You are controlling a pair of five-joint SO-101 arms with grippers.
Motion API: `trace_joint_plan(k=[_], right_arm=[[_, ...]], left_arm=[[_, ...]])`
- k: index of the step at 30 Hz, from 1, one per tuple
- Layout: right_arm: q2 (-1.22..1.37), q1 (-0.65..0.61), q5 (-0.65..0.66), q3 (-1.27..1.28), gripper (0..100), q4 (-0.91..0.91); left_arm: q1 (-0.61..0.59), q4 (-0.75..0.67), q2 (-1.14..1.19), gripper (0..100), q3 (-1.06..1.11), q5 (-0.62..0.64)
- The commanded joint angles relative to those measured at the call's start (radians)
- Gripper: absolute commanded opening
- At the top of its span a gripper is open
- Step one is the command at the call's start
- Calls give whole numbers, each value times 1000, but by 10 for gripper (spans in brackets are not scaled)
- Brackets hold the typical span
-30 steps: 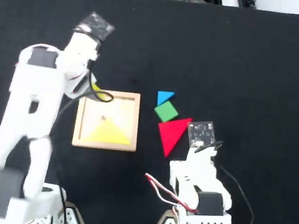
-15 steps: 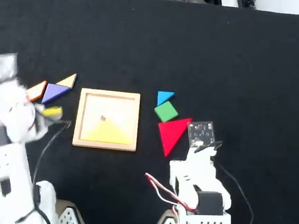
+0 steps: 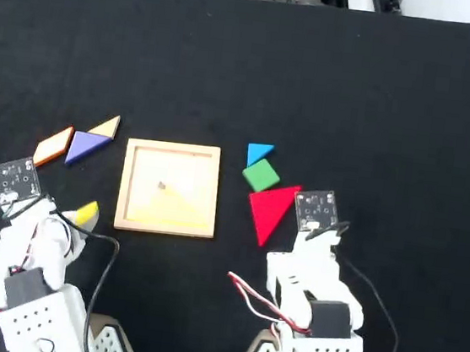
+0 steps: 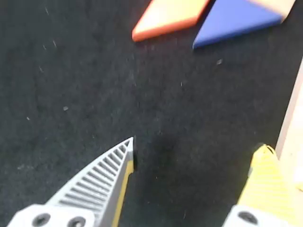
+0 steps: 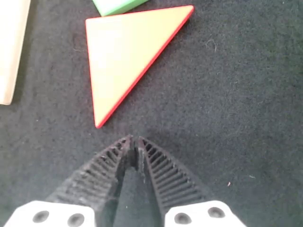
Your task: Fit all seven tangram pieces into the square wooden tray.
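Observation:
The square wooden tray (image 3: pixel 172 150) lies mid-table with a large yellow triangle (image 3: pixel 167 209) in its near half. Left of it lie an orange parallelogram (image 3: pixel 53 145), a blue triangle (image 3: pixel 81 147) and a small tan triangle (image 3: pixel 105 125). To its right lie a small blue triangle (image 3: pixel 259 152), a green square (image 3: pixel 261 176) and a large red triangle (image 3: pixel 270 209). My left gripper (image 4: pixel 196 153) is open and empty above bare cloth, near the tray's edge (image 4: pixel 293 127). My right gripper (image 5: pixel 135 142) is shut and empty, just short of the red triangle (image 5: pixel 125 52).
Black cloth covers the whole table. Both arm bases stand at the near edge, the left arm (image 3: pixel 28 237) folded back at the near left, the right arm (image 3: pixel 313 270) at the near right. Cables run by the right base.
My left arm has pulled back from above the tray's far left corner to the near left, uncovering the three pieces left of the tray. The right arm has stayed still.

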Motion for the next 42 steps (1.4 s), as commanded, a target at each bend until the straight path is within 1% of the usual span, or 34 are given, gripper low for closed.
trace_joint_plan(k=[1,4,42], right_arm=[[-85,17,-3,-2,12,6],[-85,17,-3,-2,12,6],[-85,12,-8,-2,14,6]], left_arm=[[-5,81,-135,371,2,5],[-5,72,-109,371,-2,5],[-4,66,-118,371,8,5]])
